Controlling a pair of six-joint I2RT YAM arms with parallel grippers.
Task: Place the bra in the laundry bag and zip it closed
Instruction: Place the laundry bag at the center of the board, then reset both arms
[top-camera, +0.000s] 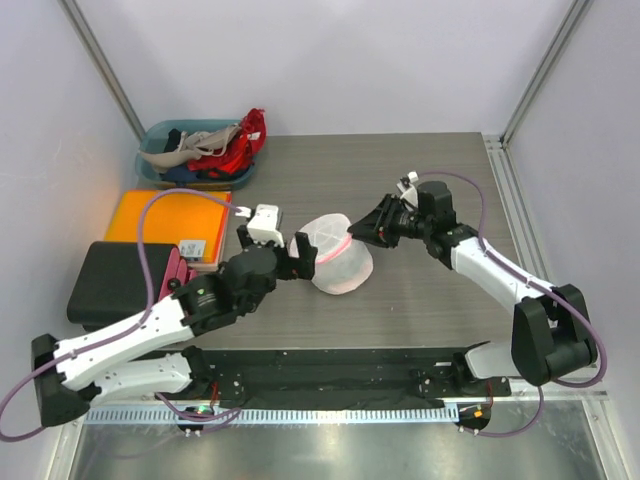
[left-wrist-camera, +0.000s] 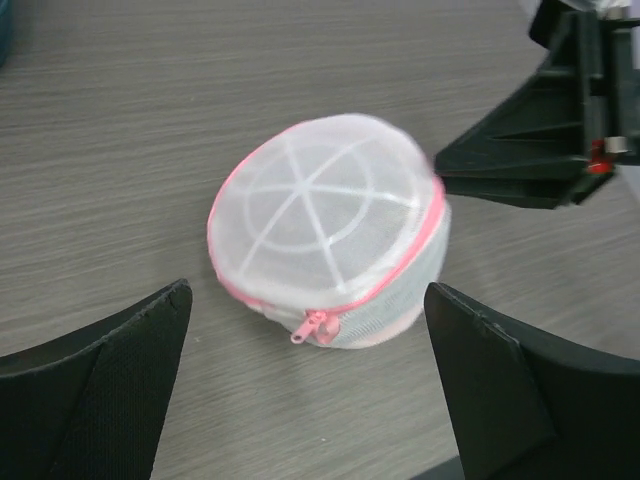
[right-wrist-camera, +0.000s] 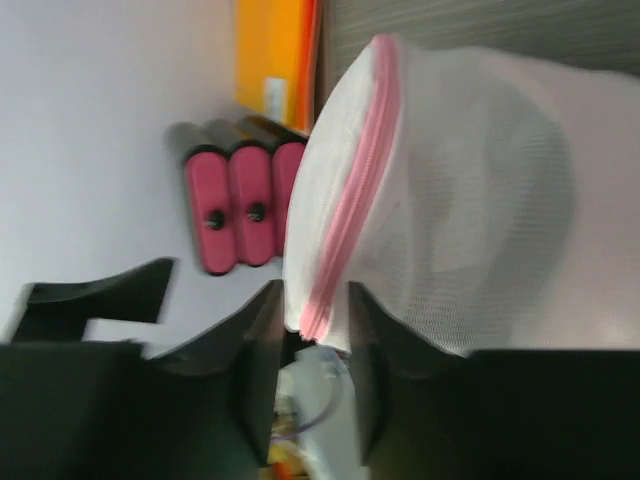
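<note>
Top external view: the laundry bag (top-camera: 335, 258) is seen at the centre of the table (top-camera: 430, 300). The left fingers (left-wrist-camera: 110, 360) are spread wide and empty at its 9 o'clock. The right fingers (left-wrist-camera: 500, 150) are narrowed against its rim at 2 o'clock; whether mesh is pinched cannot be told. The zip looks shut and no bra is made out inside, so unzipping is judged the step in hand. Next, the zip pull (left-wrist-camera: 308, 326) must be pinched and drawn round while the rim is steadied.

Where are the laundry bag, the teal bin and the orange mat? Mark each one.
laundry bag (left-wrist-camera: 320, 215), left wrist view, centre of its mesh top.
teal bin (top-camera: 172, 127), top external view, bare far rim.
orange mat (top-camera: 168, 222), top external view, middle of its surface.
</note>
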